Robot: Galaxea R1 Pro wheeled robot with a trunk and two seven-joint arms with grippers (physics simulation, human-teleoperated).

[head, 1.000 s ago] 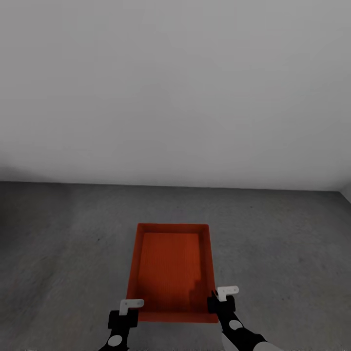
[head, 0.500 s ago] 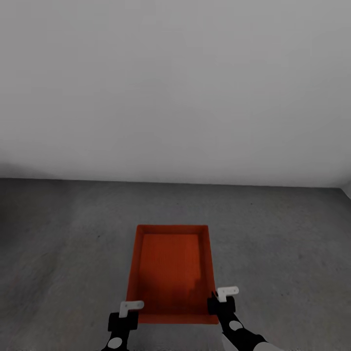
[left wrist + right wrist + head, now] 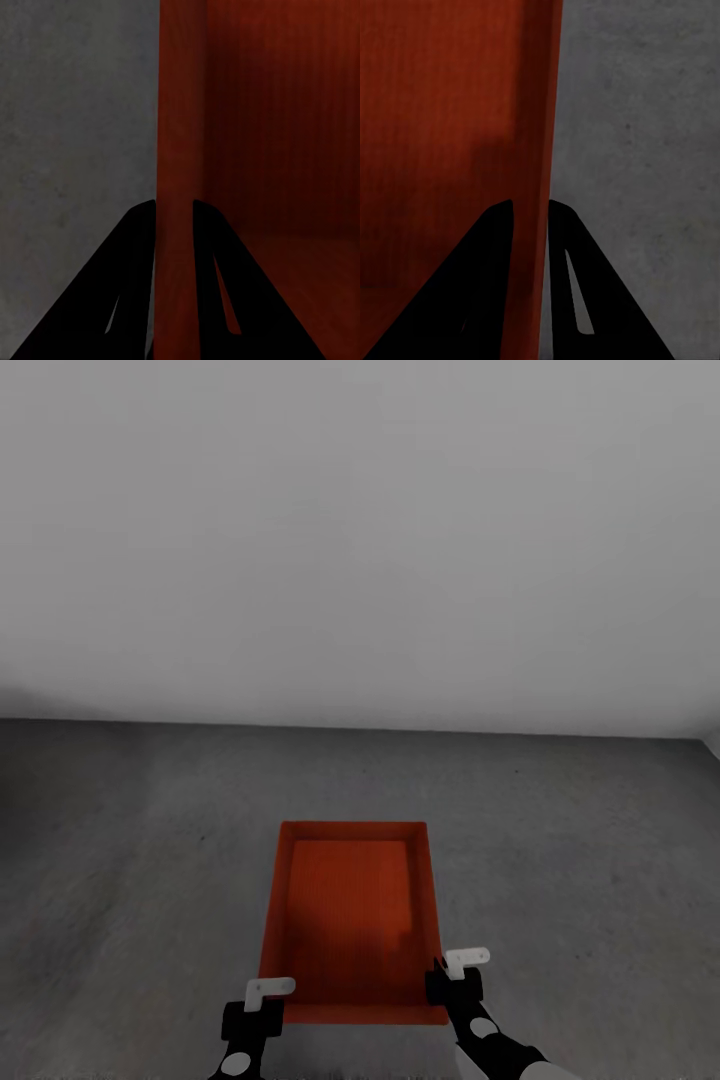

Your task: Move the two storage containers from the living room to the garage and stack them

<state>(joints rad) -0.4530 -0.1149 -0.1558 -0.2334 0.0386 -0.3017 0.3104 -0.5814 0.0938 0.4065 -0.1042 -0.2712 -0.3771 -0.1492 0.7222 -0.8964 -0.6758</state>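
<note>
Left fingers [image 3: 174, 214] and right fingers [image 3: 529, 214] clamp the container [image 3: 350, 920] walls — wrist views confirm it.

- We see the storage container [image 3: 350, 915] as thin, matt orange-red plastic, its inner faces finely ribbed in narrow lines.
- The floor [image 3: 580, 840] looks to us like rough, mottled dark grey concrete, without shine.
- The wall [image 3: 360, 540] reads as smooth, matt white-grey.
- We take the left gripper [image 3: 174, 217] and right gripper [image 3: 529, 217] fingers for plain matt black.
</note>
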